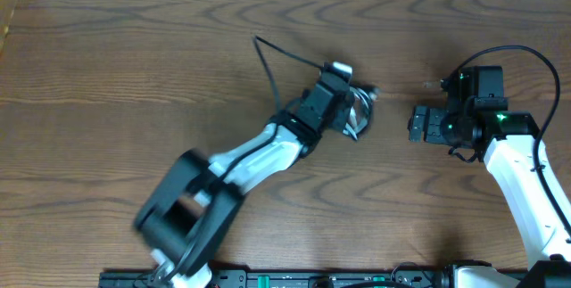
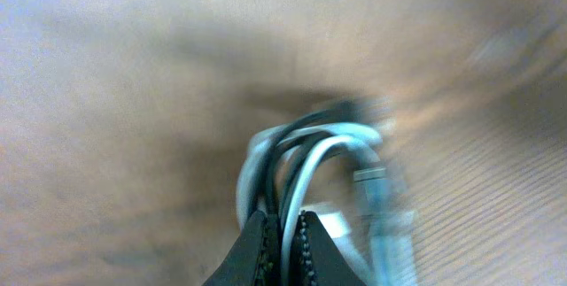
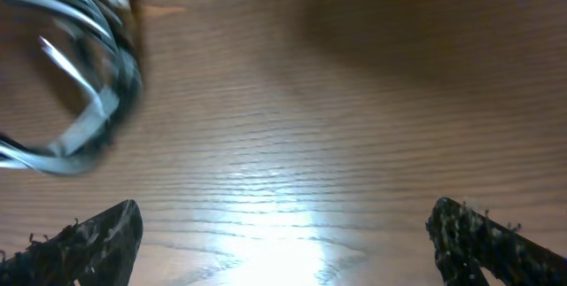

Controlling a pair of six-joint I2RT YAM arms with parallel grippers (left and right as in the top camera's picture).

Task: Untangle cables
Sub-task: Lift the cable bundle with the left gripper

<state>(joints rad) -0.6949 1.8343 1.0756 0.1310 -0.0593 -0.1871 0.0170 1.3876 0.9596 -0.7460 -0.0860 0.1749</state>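
Cables, a looped black-and-white bundle, are pinched between the closed fingers of the left gripper and arch out just past its tips. The right gripper is spread wide and holds nothing. The bundle lies ahead and to its left, apart from it.

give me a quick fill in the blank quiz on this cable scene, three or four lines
1. The left gripper is ___ on the cables.
2. The right gripper holds nothing, and its jaws stand ___.
3. The bundled cables are black and ___.
4. In the overhead view, the robot arm's own ___ cable loops beside the left gripper.

Missing words: shut; open; white; black
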